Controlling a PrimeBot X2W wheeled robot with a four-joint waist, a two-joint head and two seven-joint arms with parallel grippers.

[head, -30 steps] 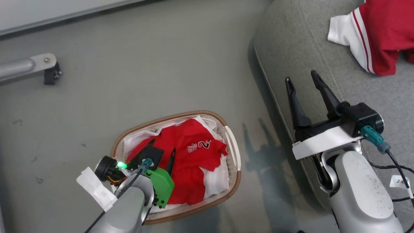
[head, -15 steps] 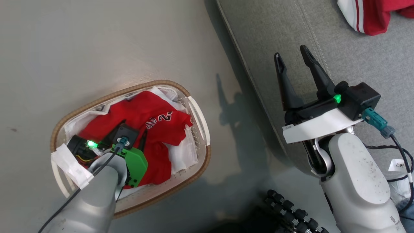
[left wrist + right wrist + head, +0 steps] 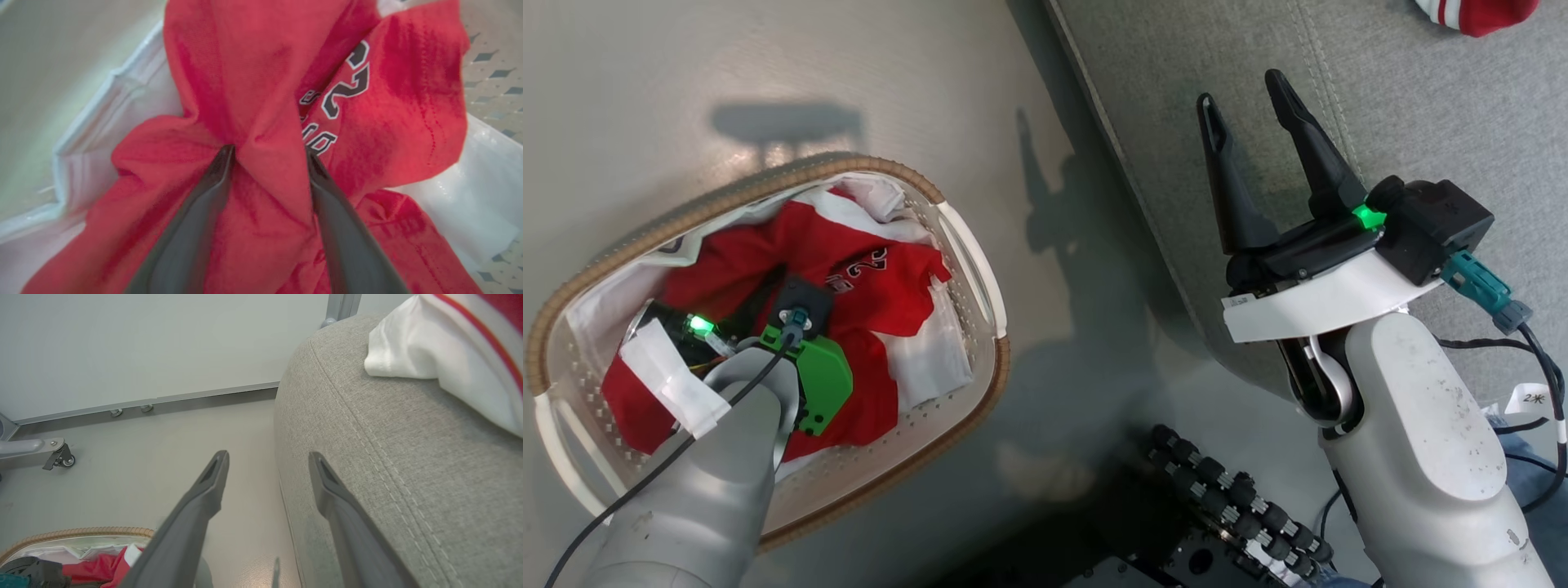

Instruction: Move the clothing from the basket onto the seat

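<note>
White plastic basket (image 3: 792, 167): far left in the head view, standing on the floor (image 3: 1086, 327), with the red jersey (image 3: 890, 294) crumpled inside.
Left gripper (image 3: 267, 151): down in the basket, its fingers (image 3: 212, 179) set wide on either side of a raised fold of the jersey. The fold fills the gap but does not look pinched yet.
Fold axis: runs along the fingers, away from the wrist, with the white numerals just to its right. Closing across it should catch it.
Nearer arm: the left, by far.
Right gripper (image 3: 1241, 90): spread wide and empty, over the seat's near edge, well apart from the basket.
Seat (image 3: 1421, 122): right of the basket across a strip of floor, so the carry likely runs rightward. Another red-and-white garment (image 3: 1478, 12) lies on it at the top right.
</note>
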